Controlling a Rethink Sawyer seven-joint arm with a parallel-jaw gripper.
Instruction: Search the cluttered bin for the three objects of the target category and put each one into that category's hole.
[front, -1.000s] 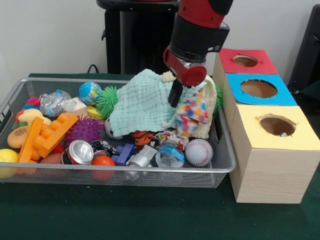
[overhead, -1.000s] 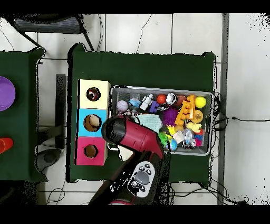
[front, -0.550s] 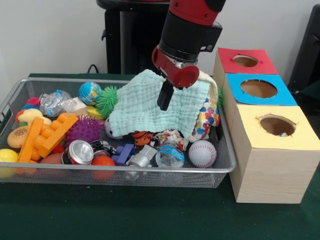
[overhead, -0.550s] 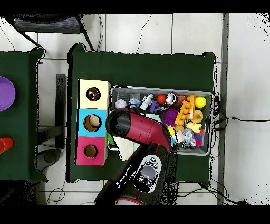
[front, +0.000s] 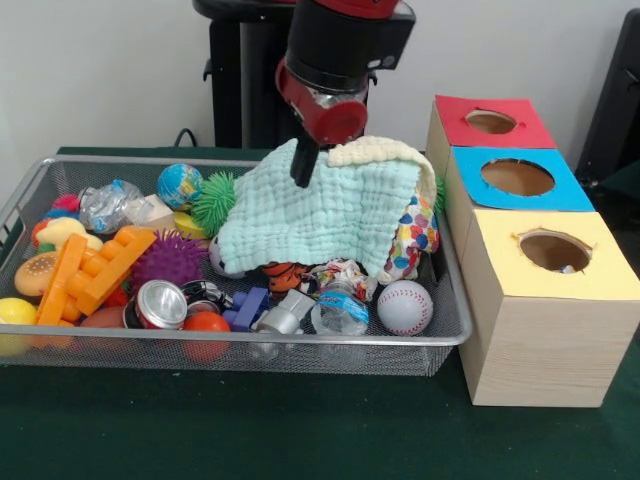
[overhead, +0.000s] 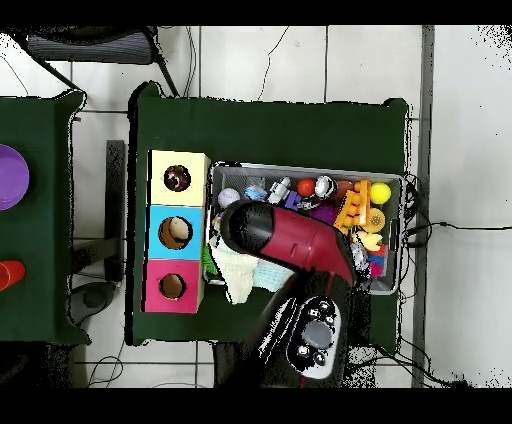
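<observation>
My gripper (front: 303, 166) hangs just over the top of a mint green waffle cloth (front: 320, 215) that lies heaped in the right half of the wire bin (front: 250, 340). A cream cloth (front: 385, 152) lies over the mint one's upper right edge. Under them, a colourful dotted cloth (front: 415, 240) sags against the bin's right end. Beside the bin stand three boxes with holes: red (front: 491, 122), blue (front: 517, 177) and yellow (front: 555, 250). In the overhead view the red arm (overhead: 290, 240) covers the bin's middle and hides the gripper; pale cloth (overhead: 238, 270) shows at its side.
The bin also holds a baseball (front: 405, 306), a plastic bottle (front: 340, 310), a drinks can (front: 158, 304), an orange block toy (front: 95, 270), a purple spiky ball (front: 170, 258), a green spiky ball (front: 213, 200) and a globe ball (front: 180, 185).
The arm has swung left in the front view and risen a little. The colourful dotted cloth, lifted a second ago, has dropped back against the bin's right end.
</observation>
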